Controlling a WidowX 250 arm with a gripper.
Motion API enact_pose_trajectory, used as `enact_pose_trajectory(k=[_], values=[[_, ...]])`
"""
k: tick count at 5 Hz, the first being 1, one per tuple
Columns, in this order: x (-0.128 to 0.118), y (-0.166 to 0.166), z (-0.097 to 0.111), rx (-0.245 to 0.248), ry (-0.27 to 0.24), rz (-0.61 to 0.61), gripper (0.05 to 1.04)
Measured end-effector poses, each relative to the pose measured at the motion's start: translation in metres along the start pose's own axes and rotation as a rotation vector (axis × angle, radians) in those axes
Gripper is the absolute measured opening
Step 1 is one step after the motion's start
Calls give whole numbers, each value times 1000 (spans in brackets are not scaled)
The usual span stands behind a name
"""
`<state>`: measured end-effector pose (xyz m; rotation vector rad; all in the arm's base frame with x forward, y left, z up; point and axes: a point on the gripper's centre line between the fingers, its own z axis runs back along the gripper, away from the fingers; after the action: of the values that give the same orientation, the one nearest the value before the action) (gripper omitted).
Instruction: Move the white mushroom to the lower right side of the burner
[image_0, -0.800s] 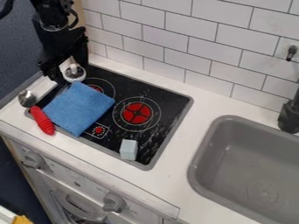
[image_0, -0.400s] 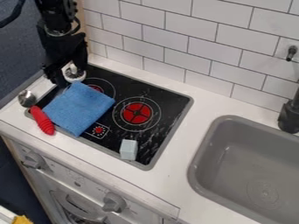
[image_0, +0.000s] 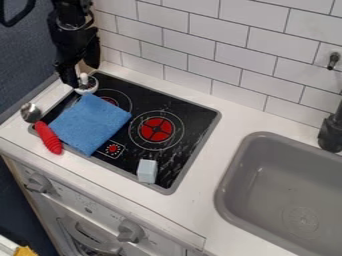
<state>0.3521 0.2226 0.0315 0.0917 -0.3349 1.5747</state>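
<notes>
Blue cloth (image_0: 90, 122) partly hides the burner (image_0: 109, 101) near the white mushroom (image_0: 86, 87).

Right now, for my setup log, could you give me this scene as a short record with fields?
mushroom: white mushroom, at the stove's upper left corner, not at the burner's lower right
gripper: black two-finger gripper, at the mushroom, fingers apart
cloth: folded blue cloth, partly over the left burner
block: small pale blue block, on the stove's lower right part
utensil: red-handled metal spoon, left of the cloth
sink: grey basin, right of the stove
</notes>
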Motion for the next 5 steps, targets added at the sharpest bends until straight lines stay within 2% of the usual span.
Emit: enact_pose_trajectory(k=[1, 3, 4, 5], values=[[6, -10, -13, 24, -3, 5, 999], [16, -19, -25, 46, -24, 10, 999], [16, -16, -40, 84, -24, 5, 963], [19, -15, -40, 84, -38, 17, 683]])
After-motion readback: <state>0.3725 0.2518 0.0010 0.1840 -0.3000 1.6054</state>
